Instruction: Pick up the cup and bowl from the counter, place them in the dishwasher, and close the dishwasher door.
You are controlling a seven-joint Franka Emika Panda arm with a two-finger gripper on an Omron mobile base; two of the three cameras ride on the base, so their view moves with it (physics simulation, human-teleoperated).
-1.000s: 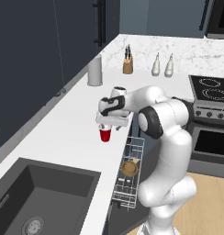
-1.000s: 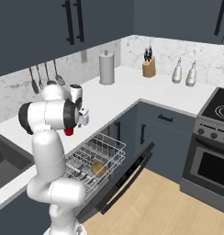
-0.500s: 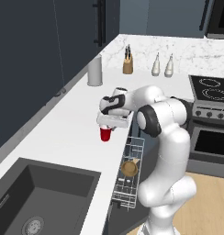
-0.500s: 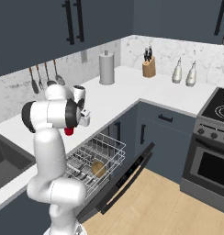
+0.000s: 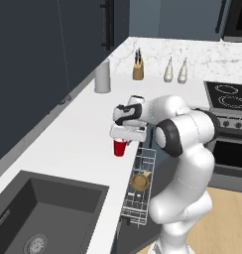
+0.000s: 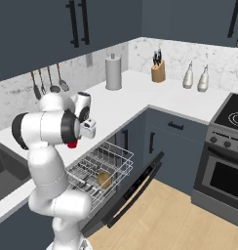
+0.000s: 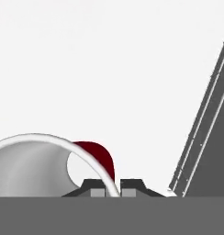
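My gripper (image 5: 125,140) is shut on the rim of the red cup (image 5: 120,148), which hangs upright just above the white counter (image 5: 78,124) near its front edge. In the hand view the cup's white rim (image 7: 40,138) curves between the fingertips (image 7: 98,187), one inside and one outside, with the red wall (image 7: 99,154) behind. A bit of red cup (image 6: 72,144) peeks from under the hand in the right base view. The tan bowl (image 5: 140,181) lies in the dishwasher's white wire rack (image 5: 144,162), also visible as the bowl (image 6: 104,180) over the lowered door (image 6: 135,188).
A grey canister (image 5: 102,76), knife block (image 5: 138,69) and two bottles (image 5: 175,72) stand at the back of the counter. The dark sink (image 5: 38,208) lies to the left, the stove (image 5: 229,99) to the right. The rack's wires (image 7: 201,128) show at the hand view's right.
The gripper with the cup has shifted slightly toward the counter's edge and the rack. The bowl and the door have not moved.
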